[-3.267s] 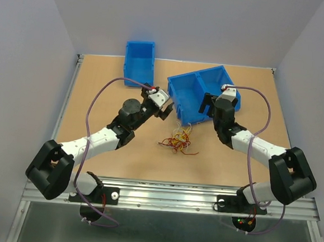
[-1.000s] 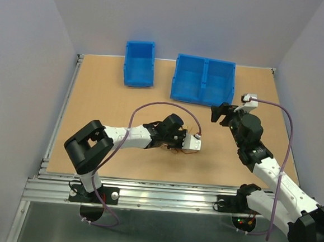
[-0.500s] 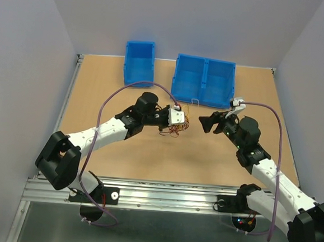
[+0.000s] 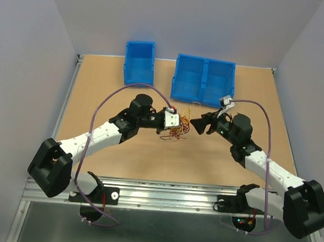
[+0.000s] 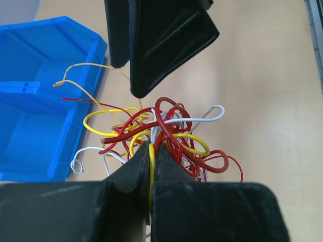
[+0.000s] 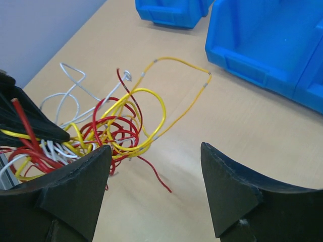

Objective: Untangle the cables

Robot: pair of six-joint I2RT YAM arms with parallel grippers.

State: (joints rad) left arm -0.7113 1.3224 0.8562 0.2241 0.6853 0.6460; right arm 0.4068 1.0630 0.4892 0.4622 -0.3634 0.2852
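Note:
The cables [image 4: 176, 131] are a clump of red, yellow and white wire loops at mid-table. My left gripper [image 4: 173, 125] is shut on them. In the left wrist view its jaws [image 5: 151, 147] pinch one yellow strand, and the rest of the clump [image 5: 166, 126] bunches just past the fingertips. My right gripper [image 4: 194, 123] stands open immediately right of the clump, pointing at it. In the right wrist view the tangle [image 6: 111, 128] lies ahead of the left fingertip [image 6: 83, 176], and a long yellow loop [image 6: 186, 96] reaches towards the bins. Nothing is between the right jaws [image 6: 156, 154].
A double blue bin [image 4: 203, 79] stands just behind the clump, and a single blue bin [image 4: 140, 55] sits at the back left. In the left wrist view the double bin's corner [image 5: 45, 101] is close on the left. Grey walls enclose the table.
The left gripper has carried the clump up and back from nearer the front edge. The right gripper has swung left to the clump, and its jaws have narrowed a little.

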